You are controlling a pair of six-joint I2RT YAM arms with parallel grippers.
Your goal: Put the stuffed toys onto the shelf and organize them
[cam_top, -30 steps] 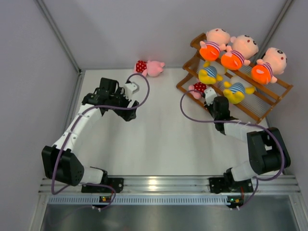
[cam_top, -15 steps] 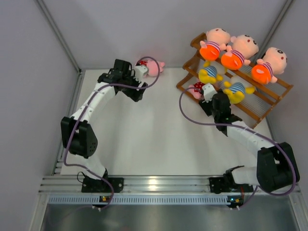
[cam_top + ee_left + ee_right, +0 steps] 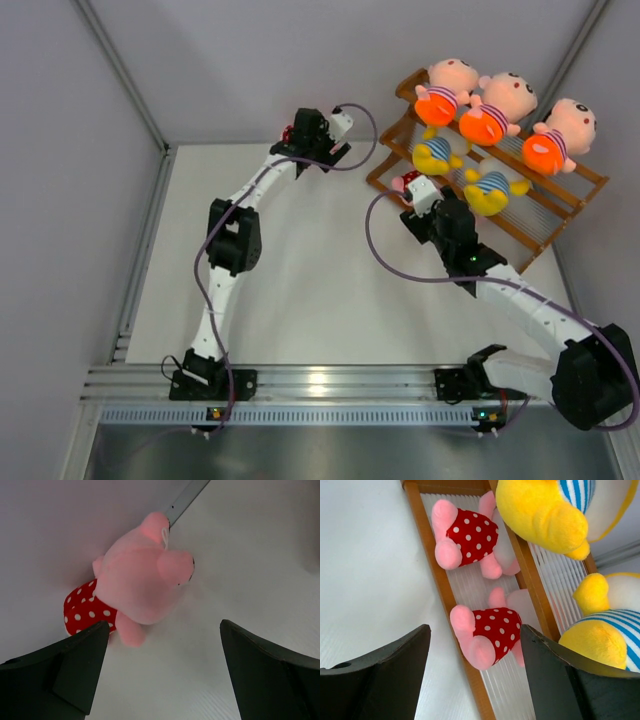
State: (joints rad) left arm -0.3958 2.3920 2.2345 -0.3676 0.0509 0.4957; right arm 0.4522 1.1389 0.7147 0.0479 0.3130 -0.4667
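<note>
Left claw [image 3: 162, 647], wide open, faces a pink doll [image 3: 140, 587] at the desk's [image 3: 240, 555] twelve o'clock edge. Right claw [image 3: 475, 635], open and empty, faces two polka-dot dolls [image 3: 492, 627] on the shelf [image 3: 432, 570].

a lab test cell (grey walls [image 3: 250, 70], white table [image 3: 320, 300], aluminium mounting rail [image 3: 340, 382]).

From above, the left arm [image 3: 235, 240] hides most of the pink, red-dotted plush doll [image 3: 140, 587]; the right wrist view crops both yellow blue-striped plush dolls [image 3: 545, 515].
</note>
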